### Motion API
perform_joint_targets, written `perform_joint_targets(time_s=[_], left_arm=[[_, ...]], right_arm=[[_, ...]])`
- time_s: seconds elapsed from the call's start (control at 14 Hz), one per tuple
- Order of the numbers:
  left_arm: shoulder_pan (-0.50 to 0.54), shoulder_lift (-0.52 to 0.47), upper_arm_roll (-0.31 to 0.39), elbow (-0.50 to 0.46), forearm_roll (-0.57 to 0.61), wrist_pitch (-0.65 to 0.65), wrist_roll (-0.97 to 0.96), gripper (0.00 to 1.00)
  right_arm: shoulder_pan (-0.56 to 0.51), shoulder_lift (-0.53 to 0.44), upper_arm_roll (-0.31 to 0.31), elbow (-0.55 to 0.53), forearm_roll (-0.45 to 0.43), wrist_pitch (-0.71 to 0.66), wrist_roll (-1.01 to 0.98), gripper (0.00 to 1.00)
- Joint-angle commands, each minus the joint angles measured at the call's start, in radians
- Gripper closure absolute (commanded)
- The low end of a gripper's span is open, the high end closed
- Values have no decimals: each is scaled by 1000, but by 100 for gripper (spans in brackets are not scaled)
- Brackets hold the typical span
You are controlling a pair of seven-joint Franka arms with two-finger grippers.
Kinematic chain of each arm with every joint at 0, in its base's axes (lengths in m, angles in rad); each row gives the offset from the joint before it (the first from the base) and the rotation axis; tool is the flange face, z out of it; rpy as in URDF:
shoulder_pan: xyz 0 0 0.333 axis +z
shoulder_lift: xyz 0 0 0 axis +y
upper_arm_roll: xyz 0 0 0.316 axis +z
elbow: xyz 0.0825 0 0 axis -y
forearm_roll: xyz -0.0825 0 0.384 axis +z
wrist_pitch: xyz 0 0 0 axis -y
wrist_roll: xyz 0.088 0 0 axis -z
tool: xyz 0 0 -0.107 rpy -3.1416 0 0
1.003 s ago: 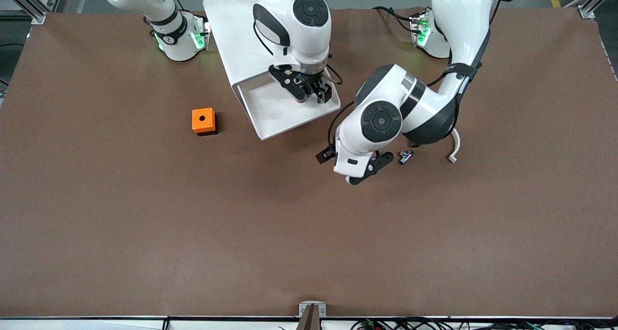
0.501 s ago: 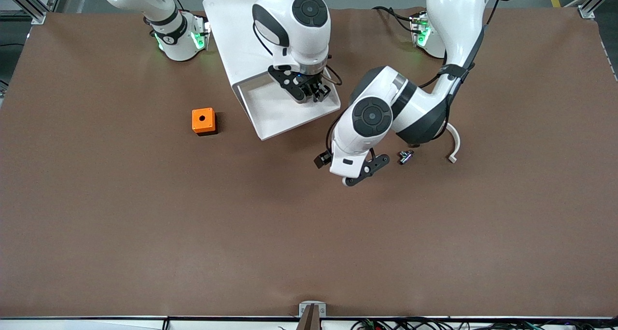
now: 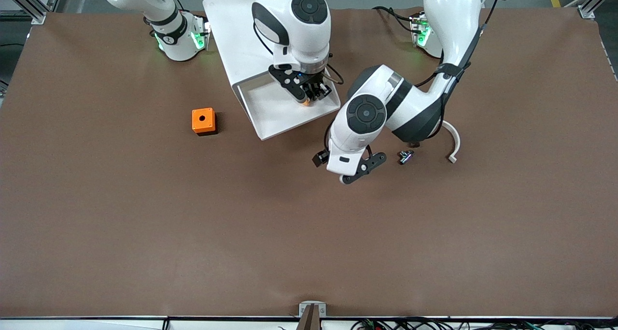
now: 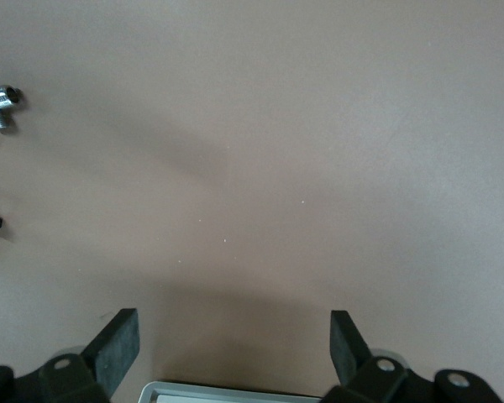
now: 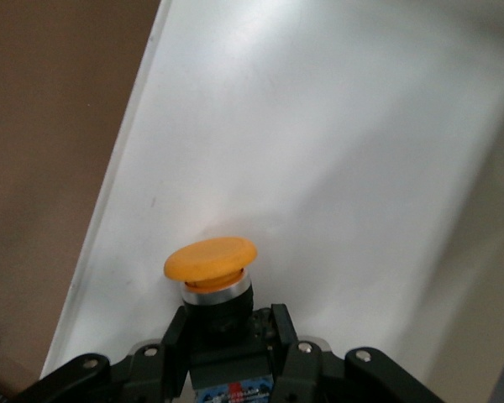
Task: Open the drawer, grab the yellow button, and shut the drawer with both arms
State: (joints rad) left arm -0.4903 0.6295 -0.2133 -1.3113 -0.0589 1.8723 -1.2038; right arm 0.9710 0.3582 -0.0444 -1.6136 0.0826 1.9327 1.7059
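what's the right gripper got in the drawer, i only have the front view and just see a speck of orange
observer: The right wrist view shows the right gripper with its jaws shut on the button, clamping the black body just under the orange cap.
operator: anything else in the drawer near it
observer: In that view only the white floor of the drawer shows around the button.
operator: and the left jaws, open or shut
observer: The left wrist view shows the left gripper with its jaws wide open and nothing between them, over the brown table.
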Motion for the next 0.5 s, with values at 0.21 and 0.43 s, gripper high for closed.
perform_joint_targets(time_s=[0.21,0.43], left_arm=[[-11,-39,0,-54,22,8,-16,0],[-17,-51,-2,-77,22,11,-1,0]], right_arm=[[-58,-10,5,101,16,-53,-85,100],[-109,-76,-2,101,14,-181,-318,100]])
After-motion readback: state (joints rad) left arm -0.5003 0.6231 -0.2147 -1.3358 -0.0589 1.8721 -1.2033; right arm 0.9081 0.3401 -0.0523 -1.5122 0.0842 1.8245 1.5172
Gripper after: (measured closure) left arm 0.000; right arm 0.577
